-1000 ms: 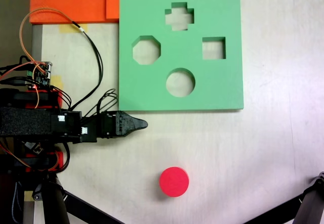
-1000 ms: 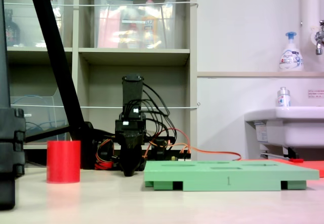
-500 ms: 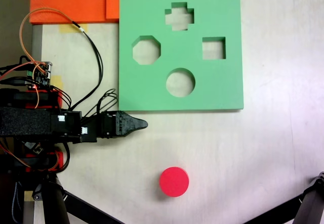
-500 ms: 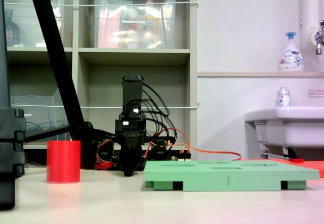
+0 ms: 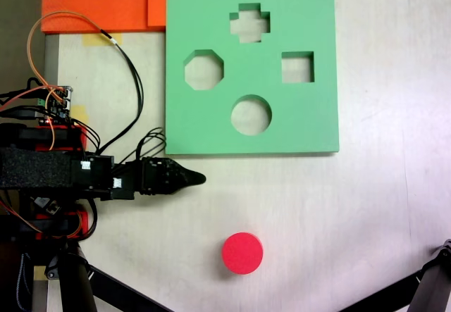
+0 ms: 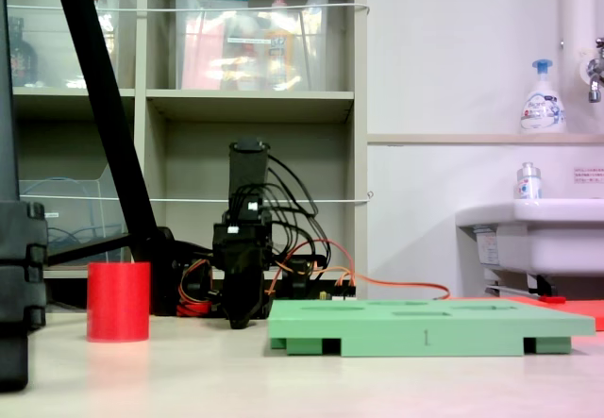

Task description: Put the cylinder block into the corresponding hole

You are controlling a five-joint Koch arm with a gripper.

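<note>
The pincer (image 5: 199,179) has hardly moved in the top-down fixed view, still near the green board (image 5: 310,125) and away from the cylinder block (image 5: 242,253), so the approach seems yet to start. Its jaws look drawn to a narrow point with nothing between them, though the dark tip is hard to read. The block stands on the counter (image 5: 366,220) well apart from the pincer, ahead of its tip and off to one side. The corresponding hole (image 5: 251,115) lies on the pincer's other side, unfilled.
</note>
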